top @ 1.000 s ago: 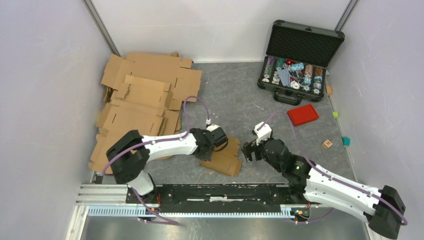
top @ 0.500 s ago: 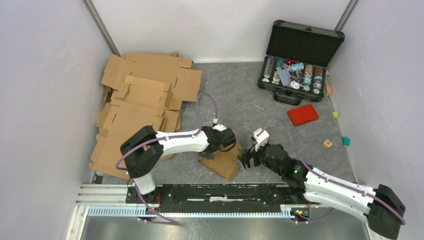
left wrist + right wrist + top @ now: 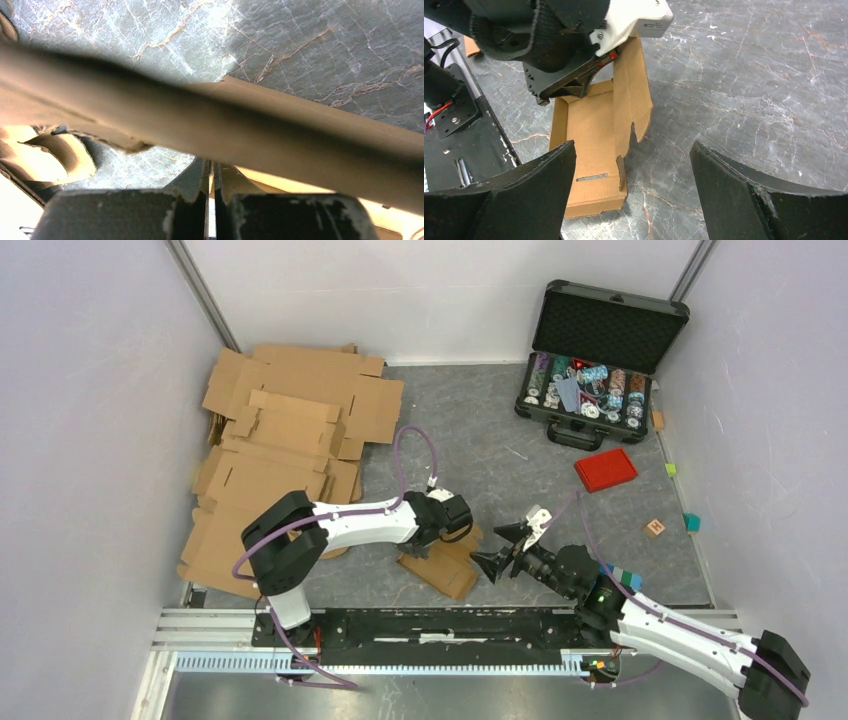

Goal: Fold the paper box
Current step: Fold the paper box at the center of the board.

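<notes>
The paper box point(image 3: 455, 575) is a small brown cardboard piece lying partly flat on the grey floor in front of the arms. One long flap stands upright point(image 3: 631, 90). My left gripper point(image 3: 435, 540) is shut beside that flap, and a thin sliver of cardboard shows between its fingers point(image 3: 211, 167). The flap crosses the left wrist view as a brown band point(image 3: 300, 135). My right gripper point(image 3: 497, 547) hangs wide open just right of the box, pointing at it and holding nothing. In the right wrist view the box floor point(image 3: 589, 135) lies ahead of the right gripper point(image 3: 633, 150), under the left gripper point(image 3: 574, 82).
A pile of larger cardboard sheets point(image 3: 280, 440) fills the left side. An open black case point(image 3: 600, 360) with chips stands at the back right, a red lid point(image 3: 605, 469) in front of it. Small blocks point(image 3: 655, 528) lie near the right wall. The metal rail point(image 3: 440, 625) runs along the near edge.
The left arm shifted right with the flap, then held still. The right gripper turned its open jaws toward the box and moved nearer to it.
</notes>
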Motion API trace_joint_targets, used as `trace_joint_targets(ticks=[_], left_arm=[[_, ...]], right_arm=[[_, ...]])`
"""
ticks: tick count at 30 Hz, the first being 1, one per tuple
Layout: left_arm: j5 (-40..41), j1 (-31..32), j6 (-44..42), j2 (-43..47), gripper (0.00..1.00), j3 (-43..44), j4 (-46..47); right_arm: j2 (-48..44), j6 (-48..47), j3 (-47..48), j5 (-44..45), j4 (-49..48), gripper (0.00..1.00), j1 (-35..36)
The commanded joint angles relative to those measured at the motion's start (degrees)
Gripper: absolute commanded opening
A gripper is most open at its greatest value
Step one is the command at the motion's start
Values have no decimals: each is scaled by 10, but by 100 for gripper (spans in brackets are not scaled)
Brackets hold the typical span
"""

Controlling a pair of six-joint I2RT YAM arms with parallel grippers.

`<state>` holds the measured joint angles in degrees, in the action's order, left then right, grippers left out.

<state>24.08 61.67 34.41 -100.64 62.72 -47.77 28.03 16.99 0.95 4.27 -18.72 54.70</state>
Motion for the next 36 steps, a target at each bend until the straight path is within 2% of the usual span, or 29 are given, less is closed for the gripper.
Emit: trace_joint_targets(ticks=[1,5,10,14,19,21,27,32,36], left_arm=[[-62,3,-43,-2,7,-17,8],[-86,1,-45,17,7,-25,23],[-98,-1,-47,36,12,-35,36],[-101,-2,-59,43,23,-33,41],[-102,-7,-65,62,33,-43,64],[-102,-9,-68,68,36,-46,68],[-99,-20,-76,88,43,-50,73],[-81,-28,-71,127,58,-63,90],[-81,-41,-73,158,54,-76,109]], right_arm=[[19,-34,-20,-28,-39,90,2],[76,-41,5,-26,-62,87,2],[136,-49,21,-36,-112,77,2],[180,-69,39,-85,-139,63,2],[198,-82,33,-92,-149,40,2],[195,-86,28,-94,-153,35,2],[192,-98,31,-93,-143,35,3],[195,-100,31,-94,-142,35,3],[193,-101,32,-94,-137,36,2]])
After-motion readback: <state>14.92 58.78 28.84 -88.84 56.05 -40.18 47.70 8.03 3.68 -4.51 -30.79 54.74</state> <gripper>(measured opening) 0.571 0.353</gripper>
